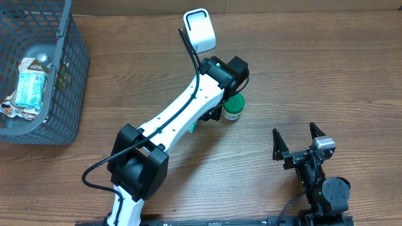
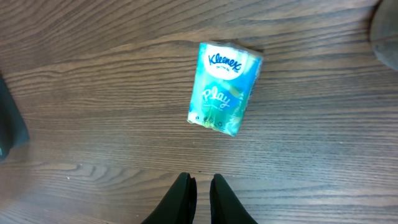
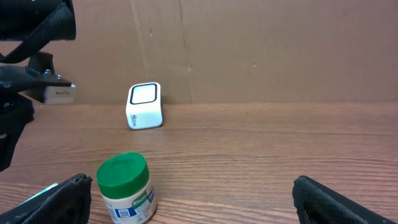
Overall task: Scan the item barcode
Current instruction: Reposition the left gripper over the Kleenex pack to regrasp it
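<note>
Kleenex pack (image 2: pixel 225 88) lay flat on the worktop (image 2: pixel 93 124), upper centre of the left wrist view, tilted, logo end toward the top. It was clear of the left gripper (image 2: pixel 200 180), jaws pinched narrow on nothing at bottom centre. Right gripper (image 1: pixel 294 130) sat lower right in the overhead view, jaws wide, empty. White scanner (image 1: pixel 200 29) stood top centre, green-lidded jar (image 1: pixel 233 107) below it mid-frame. Grey basket (image 1: pixel 63 94) at far left held packaged items.

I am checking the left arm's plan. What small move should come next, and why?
Probably open the left gripper: its jaws stand almost together, holding nothing, and the Kleenex pack lies flat on the table ahead of them, untouched.
</note>
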{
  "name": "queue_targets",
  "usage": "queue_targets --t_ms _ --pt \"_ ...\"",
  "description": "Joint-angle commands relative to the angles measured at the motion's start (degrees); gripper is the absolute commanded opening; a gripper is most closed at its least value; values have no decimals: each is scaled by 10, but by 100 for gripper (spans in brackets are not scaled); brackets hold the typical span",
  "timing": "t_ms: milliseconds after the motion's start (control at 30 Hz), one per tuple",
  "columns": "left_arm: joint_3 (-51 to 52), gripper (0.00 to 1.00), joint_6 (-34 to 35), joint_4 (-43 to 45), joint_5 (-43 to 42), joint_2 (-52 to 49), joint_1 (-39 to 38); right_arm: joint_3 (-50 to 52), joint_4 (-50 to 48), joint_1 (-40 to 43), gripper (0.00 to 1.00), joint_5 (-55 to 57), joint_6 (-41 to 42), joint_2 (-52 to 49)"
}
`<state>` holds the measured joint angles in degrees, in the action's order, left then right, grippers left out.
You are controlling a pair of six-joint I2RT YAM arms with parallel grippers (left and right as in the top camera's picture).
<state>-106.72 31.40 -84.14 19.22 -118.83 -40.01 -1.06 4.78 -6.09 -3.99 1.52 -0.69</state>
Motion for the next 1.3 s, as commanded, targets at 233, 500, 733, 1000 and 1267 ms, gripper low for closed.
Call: queue_targets --t_ms 233,500,733,1000,1267 --pt "6 10 -18 30 -14 51 8 6 -2 -3 100 7 -1 5" --pt "6 11 -66 64 -58 150 36 6 -2 -3 100 7 -1 5" --pt "38 11 -66 76 -64 171 53 6 -2 -3 100 7 -1 5" --pt "162 12 -66 184 -77 172 54 6 -2 -3 100 7 -1 5" --pt "223 14 -68 259 -105 172 53 6 -2 -3 100 7 -1 5"
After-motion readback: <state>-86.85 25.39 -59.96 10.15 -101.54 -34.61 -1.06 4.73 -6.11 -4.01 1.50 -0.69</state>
